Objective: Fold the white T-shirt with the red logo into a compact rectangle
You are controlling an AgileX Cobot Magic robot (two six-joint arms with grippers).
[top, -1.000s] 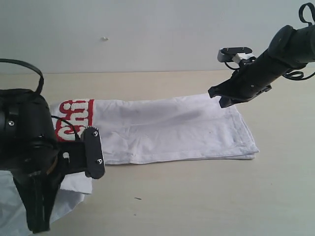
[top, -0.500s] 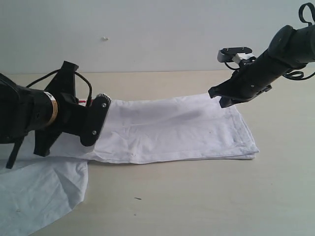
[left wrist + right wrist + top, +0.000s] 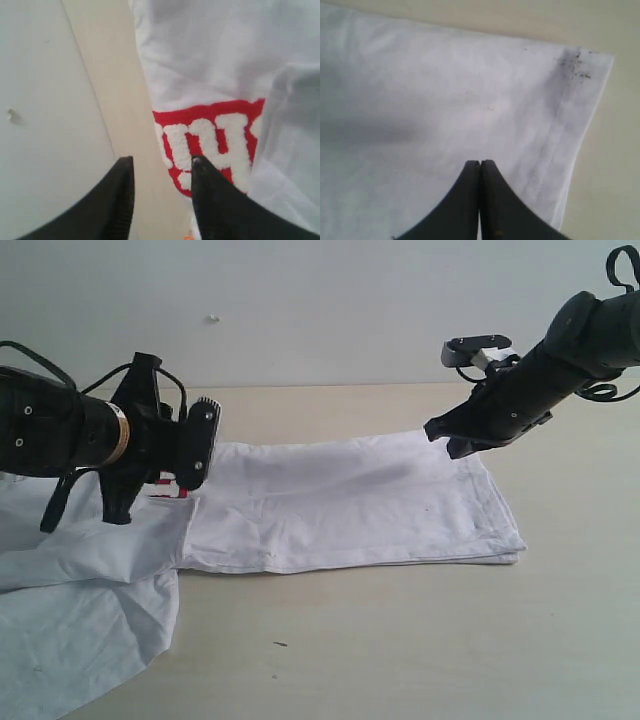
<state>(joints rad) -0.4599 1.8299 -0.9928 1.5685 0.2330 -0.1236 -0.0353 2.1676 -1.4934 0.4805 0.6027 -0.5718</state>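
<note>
1. The left gripper (image 3: 197, 445) has lifted off the T-shirt (image 3: 350, 500), fingers slightly apart and empty.
2. The right gripper (image 3: 452, 442), pressed together, hovers over its far right corner.
3. The T-shirt lies folded on the table (image 3: 420, 640); the left arm hides the logo (image 3: 210, 145).

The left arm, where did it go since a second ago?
The left arm swung up from the near edge toward the far side, ending over the shirt's left end, above the red letters. Its fingers are apart, holding nothing. The right arm and the folded shirt part stayed put.
</note>
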